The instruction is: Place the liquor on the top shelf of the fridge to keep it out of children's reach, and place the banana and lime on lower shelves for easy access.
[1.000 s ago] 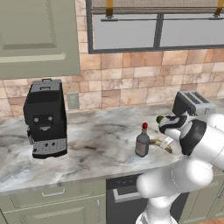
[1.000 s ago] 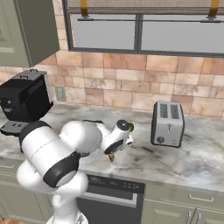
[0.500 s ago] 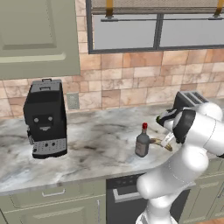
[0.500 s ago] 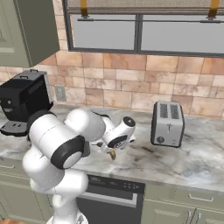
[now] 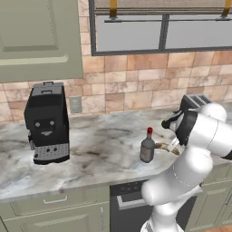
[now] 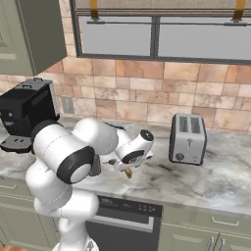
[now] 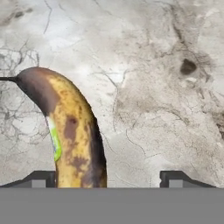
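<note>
On the marble counter (image 7: pixel 144 65) I've set my gripper (image 7: pixel 107 177) wide over the banana (image 7: pixel 72 135), holding nothing, ready to pinch.

Glossy white arm (image 5: pixel 190 167), dark joints

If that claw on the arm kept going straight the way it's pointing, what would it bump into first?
Most likely the banana lying on the marble counter. It sits between the open gripper's fingertips, close to the left one, and the counter lies right behind it. Depth is hard to judge.
</note>
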Available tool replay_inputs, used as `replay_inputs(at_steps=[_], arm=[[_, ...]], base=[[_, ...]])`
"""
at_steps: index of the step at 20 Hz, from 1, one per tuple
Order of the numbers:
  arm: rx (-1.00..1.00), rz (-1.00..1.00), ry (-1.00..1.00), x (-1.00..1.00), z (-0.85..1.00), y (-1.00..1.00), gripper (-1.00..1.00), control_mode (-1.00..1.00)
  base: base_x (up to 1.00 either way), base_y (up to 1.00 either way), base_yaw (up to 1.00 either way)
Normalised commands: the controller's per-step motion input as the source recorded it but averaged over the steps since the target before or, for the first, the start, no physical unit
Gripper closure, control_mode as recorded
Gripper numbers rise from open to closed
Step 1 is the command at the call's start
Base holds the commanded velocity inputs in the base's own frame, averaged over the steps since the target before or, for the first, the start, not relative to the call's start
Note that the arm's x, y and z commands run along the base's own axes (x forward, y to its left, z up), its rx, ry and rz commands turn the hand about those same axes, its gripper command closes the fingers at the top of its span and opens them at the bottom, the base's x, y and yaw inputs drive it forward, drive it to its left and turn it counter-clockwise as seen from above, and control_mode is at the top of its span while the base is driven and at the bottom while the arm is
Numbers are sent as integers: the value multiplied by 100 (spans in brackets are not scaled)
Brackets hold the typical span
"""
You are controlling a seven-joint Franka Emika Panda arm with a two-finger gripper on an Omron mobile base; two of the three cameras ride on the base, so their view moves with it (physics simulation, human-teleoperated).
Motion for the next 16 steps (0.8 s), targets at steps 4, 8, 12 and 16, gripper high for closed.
replay_inputs(at_steps=[4, 8, 12, 16], arm=[[-7, 0, -8, -48, -31, 30, -100, -100], [-8, 0, -14, -55, -39, 36, -100, -100], [-6, 0, -15, -32, -41, 26, -100, -100], [0, 0, -6, -4, -34, 3, -100, -100]], base=[[0, 0, 0], [0, 0, 0], [0, 0, 0], [0, 0, 0]])
